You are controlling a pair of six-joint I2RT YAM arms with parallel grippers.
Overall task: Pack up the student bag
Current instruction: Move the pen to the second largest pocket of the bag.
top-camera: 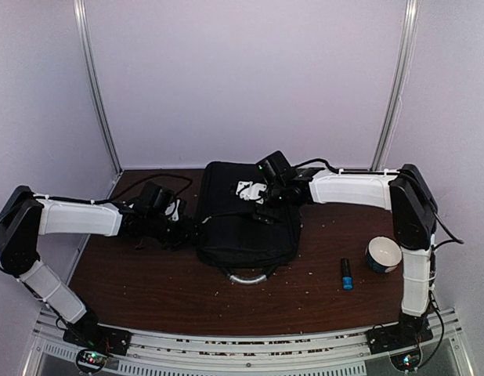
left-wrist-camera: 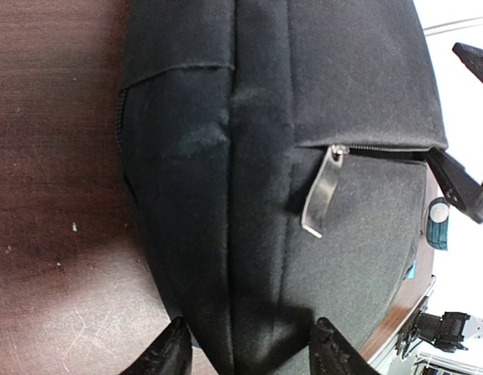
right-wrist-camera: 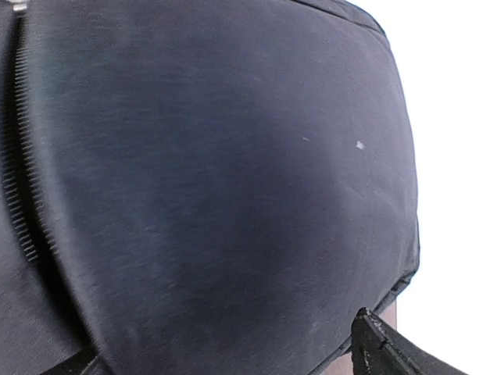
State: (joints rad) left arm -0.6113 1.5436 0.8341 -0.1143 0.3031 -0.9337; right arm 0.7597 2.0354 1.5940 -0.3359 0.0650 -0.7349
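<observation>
Left tool (left-wrist-camera: 249,355) straddles the student bag (left-wrist-camera: 304,117) — fingertips apart.

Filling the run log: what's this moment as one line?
student bag: lying flat | left gripper: straddles bag's side, grip unclear | right gripper: over bag top | bowl, blue tube: outside bag

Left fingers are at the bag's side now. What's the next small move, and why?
Probably close the left gripper firmly on the student bag's side ridge. Its fingers straddle that ridge, though a firm pinch isn't clear; the pocket's zipper looks open, and the right gripper hovers open over the bag, so it likely needs steadying.
</observation>
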